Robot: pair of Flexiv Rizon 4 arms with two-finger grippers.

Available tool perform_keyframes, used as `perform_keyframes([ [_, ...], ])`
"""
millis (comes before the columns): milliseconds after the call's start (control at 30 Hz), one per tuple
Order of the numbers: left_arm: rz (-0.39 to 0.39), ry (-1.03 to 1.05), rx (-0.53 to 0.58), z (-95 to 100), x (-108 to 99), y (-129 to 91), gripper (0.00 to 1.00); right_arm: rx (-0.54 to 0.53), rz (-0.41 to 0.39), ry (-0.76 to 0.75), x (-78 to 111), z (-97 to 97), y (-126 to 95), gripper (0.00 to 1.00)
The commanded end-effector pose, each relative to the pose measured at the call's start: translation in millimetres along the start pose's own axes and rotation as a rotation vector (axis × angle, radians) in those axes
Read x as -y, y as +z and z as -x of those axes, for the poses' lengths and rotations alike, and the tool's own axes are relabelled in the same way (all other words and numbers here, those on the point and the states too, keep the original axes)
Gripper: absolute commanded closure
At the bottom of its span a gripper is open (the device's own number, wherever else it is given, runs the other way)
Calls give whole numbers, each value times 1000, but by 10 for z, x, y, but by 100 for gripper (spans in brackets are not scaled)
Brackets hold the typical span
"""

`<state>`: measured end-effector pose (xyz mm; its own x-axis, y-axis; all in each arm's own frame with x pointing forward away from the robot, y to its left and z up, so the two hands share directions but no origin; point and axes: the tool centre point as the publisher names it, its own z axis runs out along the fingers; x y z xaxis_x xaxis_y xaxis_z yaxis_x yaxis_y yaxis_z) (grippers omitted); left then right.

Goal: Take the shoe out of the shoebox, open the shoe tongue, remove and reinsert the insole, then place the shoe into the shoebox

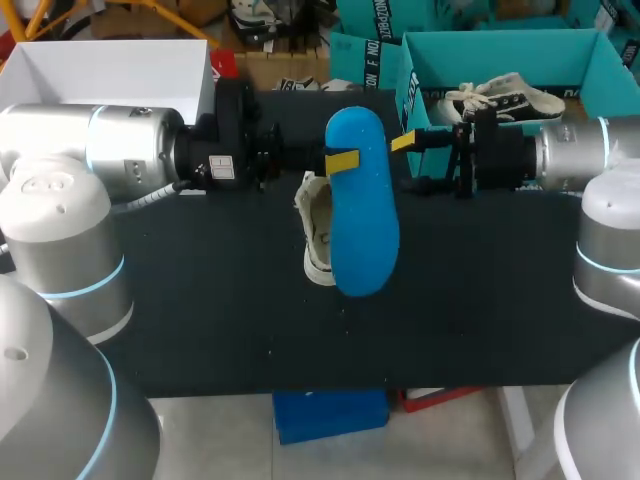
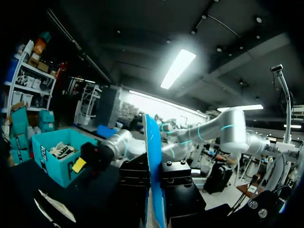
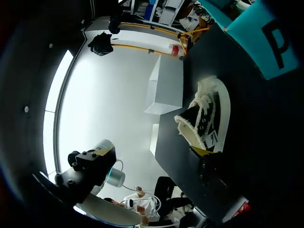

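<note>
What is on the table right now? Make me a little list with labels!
insole: blue, held up over the shoe
shoe: white, lying on the table, partly under the insole
shoebox: teal, far right, with a second shoe inside
left gripper: shut on the insole
right gripper: open, empty, beside the insole

Centre crowded; room along the near edge.
The raised blue insole (image 1: 360, 205), clamped in the left gripper (image 1: 338, 160), overhangs the shoe (image 1: 315, 235). The right gripper (image 1: 412, 163) and teal shoebox (image 1: 520, 50) block the far right, while the table (image 1: 220, 310) shows bare in front.
</note>
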<state>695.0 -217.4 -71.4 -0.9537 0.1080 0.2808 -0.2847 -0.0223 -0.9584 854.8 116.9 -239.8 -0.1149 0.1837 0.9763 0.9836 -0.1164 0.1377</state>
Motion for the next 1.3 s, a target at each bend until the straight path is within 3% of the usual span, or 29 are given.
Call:
perform_keyframes([
  [33, -3, 1, 7, -9, -11, 17, 100, -30, 12, -1, 47, 44, -12, 0],
  [533, -9, 204, -14, -8, 40, 35, 100, -30, 12, -1, 47, 44, -12, 0],
  [667, 79, 411, 26, -39, 40, 12, 100, -30, 12, -1, 47, 44, -12, 0],
  [900, 366, 932, 100, -125, -219, -3, 100, -30, 12, -1, 47, 44, -12, 0],
  [1300, 456, 1368, 101, 75, -641, -240, 100, -30, 12, -1, 47, 44, -12, 0],
])
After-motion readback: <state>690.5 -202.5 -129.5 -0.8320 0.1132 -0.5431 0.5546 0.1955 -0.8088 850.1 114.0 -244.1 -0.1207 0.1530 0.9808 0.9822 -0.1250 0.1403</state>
